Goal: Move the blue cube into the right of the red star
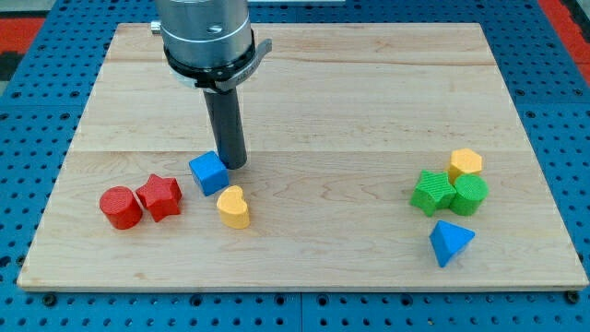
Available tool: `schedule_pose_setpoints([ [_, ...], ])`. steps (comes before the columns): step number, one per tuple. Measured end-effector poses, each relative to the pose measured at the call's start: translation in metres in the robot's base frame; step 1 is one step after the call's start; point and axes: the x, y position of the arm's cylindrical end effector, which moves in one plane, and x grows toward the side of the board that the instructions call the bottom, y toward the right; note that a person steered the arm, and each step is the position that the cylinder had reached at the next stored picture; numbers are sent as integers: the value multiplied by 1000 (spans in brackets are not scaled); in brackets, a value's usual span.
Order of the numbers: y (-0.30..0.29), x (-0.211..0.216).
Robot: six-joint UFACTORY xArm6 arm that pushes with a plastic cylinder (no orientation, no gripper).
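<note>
The blue cube (208,172) lies on the wooden board (304,92), just right of the red star (160,196) with a small gap between them. My tip (232,164) stands right beside the cube's upper right corner, touching or almost touching it. The yellow heart (233,207) lies just below and right of the cube. The red cylinder (120,207) sits against the red star's left side.
At the view's right, a yellow hexagonal block (466,164), a green star (433,192) and a green cylinder (470,195) cluster together. A blue triangular block (449,242) lies below them.
</note>
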Motion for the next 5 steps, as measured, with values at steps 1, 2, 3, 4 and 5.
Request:
schedule_pose_setpoints([
  [1,10,-1],
  [2,40,-6],
  [3,54,-7],
  [4,-18,-1],
  [5,-32,17],
])
